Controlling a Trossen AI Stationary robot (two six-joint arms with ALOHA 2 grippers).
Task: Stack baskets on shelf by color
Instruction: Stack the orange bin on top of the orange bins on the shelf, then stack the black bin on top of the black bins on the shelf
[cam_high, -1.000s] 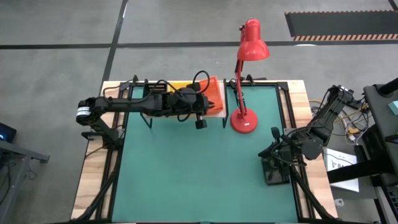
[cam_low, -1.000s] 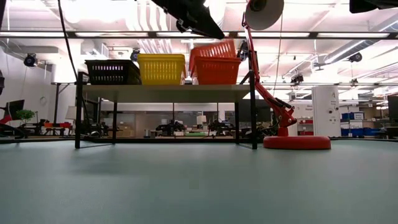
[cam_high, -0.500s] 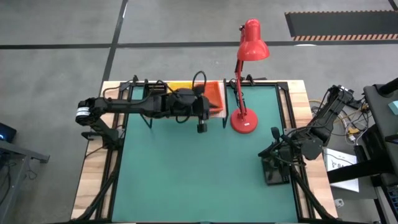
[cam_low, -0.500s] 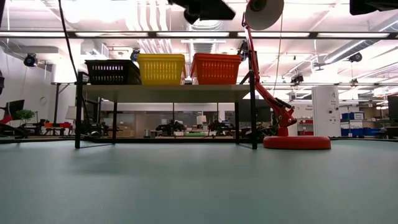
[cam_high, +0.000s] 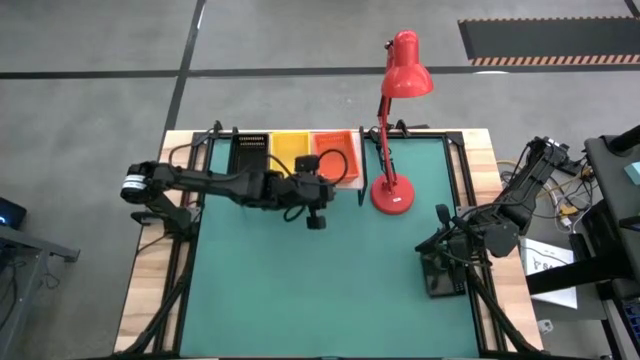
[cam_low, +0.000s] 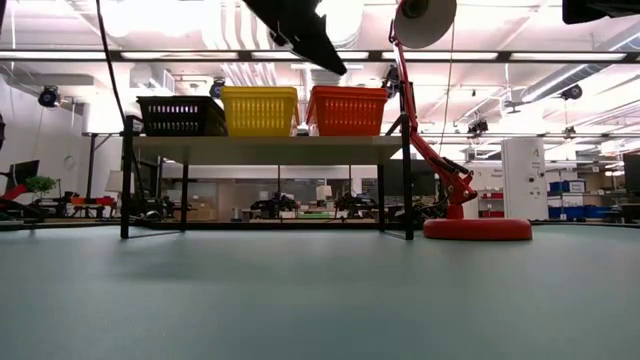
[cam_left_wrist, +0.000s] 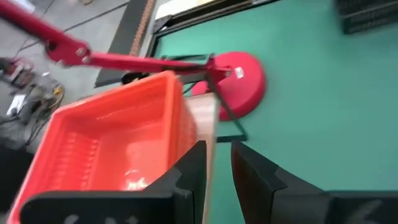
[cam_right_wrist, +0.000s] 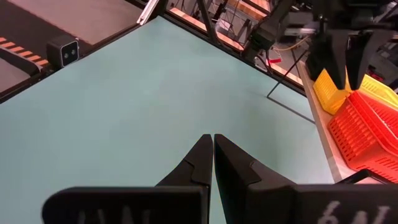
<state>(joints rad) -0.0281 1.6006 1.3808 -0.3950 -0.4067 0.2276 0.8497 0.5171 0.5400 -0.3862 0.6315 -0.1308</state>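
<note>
Baskets (cam_low: 262, 110) black, yellow, orange-red, upright on shelf (cam_low: 270, 149)

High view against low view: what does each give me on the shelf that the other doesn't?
Only the high view shows the left gripper off the shelf, over the green table, and the right gripper parked at the table's right side. Only the low view shows the basket stacks' height and the shelf's legs. Both show black, yellow and orange-red baskets side by side, with the lamp alongside.
</note>
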